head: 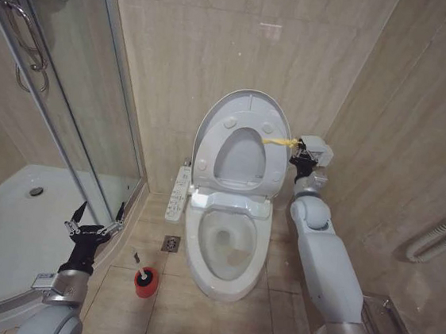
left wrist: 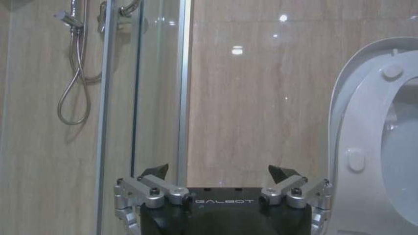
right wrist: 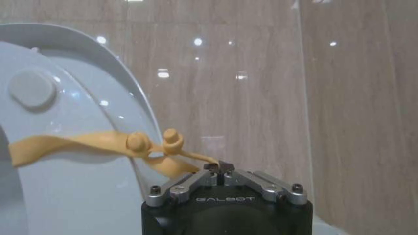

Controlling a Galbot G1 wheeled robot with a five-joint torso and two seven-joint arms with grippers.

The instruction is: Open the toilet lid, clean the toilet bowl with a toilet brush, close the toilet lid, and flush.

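The right gripper [right wrist: 222, 169] pinched the yellow tie [right wrist: 78, 144] on the upright toilet lid [head: 249, 110], jaws pressed together; the left gripper [head: 94, 219] hung spread near the shower glass [head: 65, 79].

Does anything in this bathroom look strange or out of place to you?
One oddity: a yellow tie is knotted to the edge of the raised toilet lid, and the right gripper is shut on it. Otherwise things look orderly: the toilet brush stands in its red cup on the floor, and the left gripper hovers open nearby.

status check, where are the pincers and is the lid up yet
Right pincer shut on yellow tie, lid up against the wall. Left pincer open, idle by shower door. Brush untouched in red cup.
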